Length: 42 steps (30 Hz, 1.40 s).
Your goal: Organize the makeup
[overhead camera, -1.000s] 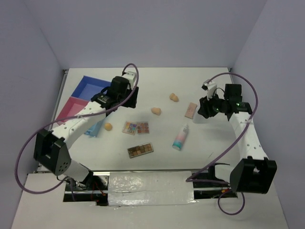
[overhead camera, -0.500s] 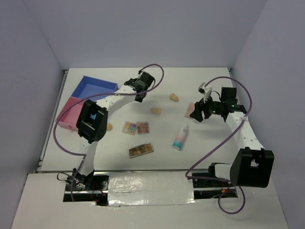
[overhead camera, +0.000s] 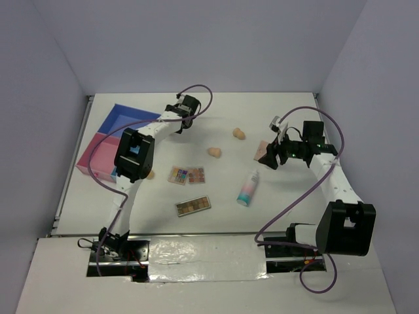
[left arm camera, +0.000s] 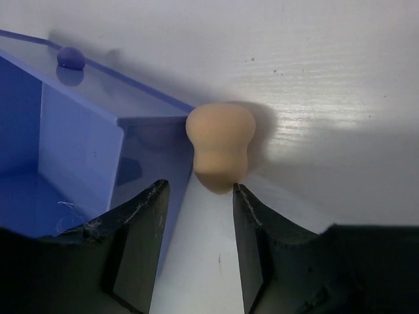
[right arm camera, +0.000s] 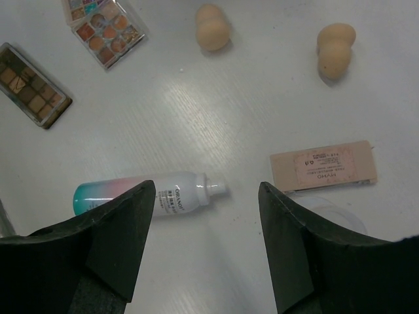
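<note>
In the left wrist view my left gripper (left arm camera: 198, 185) is open, with a peach sponge (left arm camera: 220, 145) just beyond its fingertips. The sponge touches the corner of the blue tray (left arm camera: 78, 137). My right gripper (right arm camera: 206, 186) is open wide and empty above the table, over the cap end of the white-pink-teal tube (right arm camera: 150, 196), with the beige compact (right arm camera: 324, 167) to its right. The top view shows three sponges (overhead camera: 150, 174) (overhead camera: 214, 152) (overhead camera: 239, 133), three eyeshadow palettes (overhead camera: 186, 174) (overhead camera: 192, 206), the tube (overhead camera: 247, 190) and the compact (overhead camera: 262, 150). No small white bottle shows.
The compartment tray stands at the back left, with its blue part (overhead camera: 124, 118) and its pink part (overhead camera: 91, 150). The left arm (overhead camera: 160, 124) stretches along the tray's right side. Walls close in the table on the left, the back and the right.
The left arm has folded and swung. Its end went right past the tray corner, then back a little left. The right gripper has moved left, over the compact and tube.
</note>
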{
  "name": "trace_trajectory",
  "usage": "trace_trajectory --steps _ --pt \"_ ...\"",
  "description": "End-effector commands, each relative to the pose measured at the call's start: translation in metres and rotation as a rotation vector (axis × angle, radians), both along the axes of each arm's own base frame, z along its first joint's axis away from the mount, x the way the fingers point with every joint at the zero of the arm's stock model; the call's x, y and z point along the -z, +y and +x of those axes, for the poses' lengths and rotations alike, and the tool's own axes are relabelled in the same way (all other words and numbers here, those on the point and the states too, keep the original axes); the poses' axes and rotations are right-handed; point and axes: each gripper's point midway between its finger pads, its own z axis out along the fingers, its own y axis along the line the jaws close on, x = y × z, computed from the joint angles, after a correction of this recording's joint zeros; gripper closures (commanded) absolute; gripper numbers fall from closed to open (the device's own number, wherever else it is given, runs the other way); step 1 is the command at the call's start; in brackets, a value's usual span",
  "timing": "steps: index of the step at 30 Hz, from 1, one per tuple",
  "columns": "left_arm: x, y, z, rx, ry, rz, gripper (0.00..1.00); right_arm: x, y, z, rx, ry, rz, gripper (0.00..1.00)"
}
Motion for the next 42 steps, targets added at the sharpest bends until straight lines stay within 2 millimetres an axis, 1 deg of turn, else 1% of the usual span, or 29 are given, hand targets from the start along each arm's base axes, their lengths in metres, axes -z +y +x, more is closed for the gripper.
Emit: trace_trajectory --steps 1,5,8,12,15,16,18,19,20,21,22,23,24,25,26,27,28,29,30,31,32,33,34,35,36,37,38,39,42 --pt "0.002 -0.004 0.010 0.010 -0.024 0.020 0.44 -0.005 0.004 0.005 -0.039 -0.024 0.008 0.28" --pt "0.018 0.000 0.010 -0.008 -0.004 0.011 0.45 -0.008 0.005 0.010 -0.035 -0.015 0.018 0.28" --pt "0.022 0.002 0.011 -0.018 -0.003 -0.005 0.48 -0.010 0.006 0.009 -0.039 -0.017 0.026 0.28" --pt "0.020 0.005 0.015 -0.028 -0.011 -0.025 0.54 -0.010 0.007 0.008 -0.040 -0.009 0.031 0.28" --pt "0.018 0.002 0.016 -0.018 -0.017 -0.047 0.62 -0.007 0.008 0.005 -0.043 0.000 0.036 0.28" --pt "0.018 0.001 0.017 -0.018 -0.021 -0.057 0.68 -0.007 0.008 0.005 -0.042 0.001 0.038 0.28" --pt "0.018 -0.005 0.016 -0.003 -0.018 -0.088 0.73 -0.006 0.008 0.003 -0.042 0.009 0.042 0.28" --pt "0.018 -0.007 0.017 0.001 -0.022 -0.099 0.78 -0.005 0.009 0.003 -0.042 0.013 0.045 0.28" --pt "0.012 -0.011 0.017 0.015 -0.032 -0.111 0.82 -0.005 0.009 0.002 -0.043 0.016 0.047 0.28" --pt "0.010 -0.013 0.015 0.022 -0.033 -0.121 0.84 -0.004 0.009 0.001 -0.044 0.017 0.048 0.28" --pt "0.007 -0.021 0.016 0.045 -0.039 -0.146 0.89 -0.004 0.009 0.001 -0.045 0.022 0.049 0.28" --pt "-0.008 -0.028 0.015 0.062 -0.064 -0.167 0.92 -0.004 0.010 0.000 -0.045 0.023 0.049 0.28" --pt "-0.010 -0.031 0.010 0.074 -0.060 -0.181 0.94 -0.003 0.010 -0.001 -0.047 0.025 0.050 0.28" --pt "-0.017 -0.041 0.009 0.095 -0.075 -0.224 0.99 -0.003 0.010 -0.001 -0.048 0.028 0.052 0.28" --pt "-0.042 -0.048 0.006 0.115 -0.118 -0.262 1.00 -0.003 0.010 -0.002 -0.048 0.030 0.052 0.28" --pt "-0.044 -0.050 -0.003 0.125 -0.110 -0.287 1.00 -0.002 0.010 -0.002 -0.050 0.033 0.054 0.28" --pt "-0.051 -0.054 -0.007 0.126 -0.124 -0.335 1.00 -0.002 0.011 -0.003 -0.053 0.034 0.055 0.28" --pt "-0.069 -0.058 -0.020 0.151 -0.139 -0.397 1.00 -0.001 0.011 -0.004 -0.054 0.037 0.057 0.28" --pt "-0.077 -0.060 -0.027 0.150 -0.150 -0.439 1.00 -0.002 0.013 -0.004 -0.060 0.036 0.061 0.28" --pt "-0.110 -0.062 -0.037 0.169 -0.207 -0.498 1.00 0.000 0.013 -0.006 -0.063 0.042 0.062 0.28" --pt "-0.100 -0.059 -0.052 0.171 -0.185 -0.515 1.00 0.000 0.014 -0.006 -0.067 0.044 0.064 0.28" --pt "-0.106 -0.058 -0.062 0.174 -0.195 -0.540 1.00 0.001 0.015 -0.007 -0.070 0.047 0.064 0.28" --pt "-0.133 -0.055 -0.074 0.178 -0.251 -0.586 1.00 0.002 0.018 -0.008 -0.076 0.051 0.068 0.28" --pt "-0.134 -0.053 -0.084 0.180 -0.249 -0.604 1.00 0.003 0.019 -0.009 -0.080 0.055 0.070 0.28" --pt "-0.121 -0.046 -0.102 0.158 -0.215 -0.605 1.00 0.004 0.021 -0.010 -0.084 0.059 0.071 0.28" --pt "-0.120 -0.039 -0.111 0.138 -0.211 -0.605 1.00 0.005 0.025 -0.011 -0.097 0.059 0.071 0.28" --pt "-0.123 -0.028 -0.128 0.122 -0.213 -0.602 1.00 0.006 0.026 -0.012 -0.102 0.063 0.069 0.28" --pt "-0.119 -0.016 -0.141 0.076 -0.198 -0.585 1.00 0.007 0.029 -0.013 -0.113 0.063 0.068 0.28" --pt "-0.108 0.022 -0.171 -0.031 -0.180 -0.561 1.00 0.010 0.038 -0.017 -0.141 0.066 0.062 0.28"
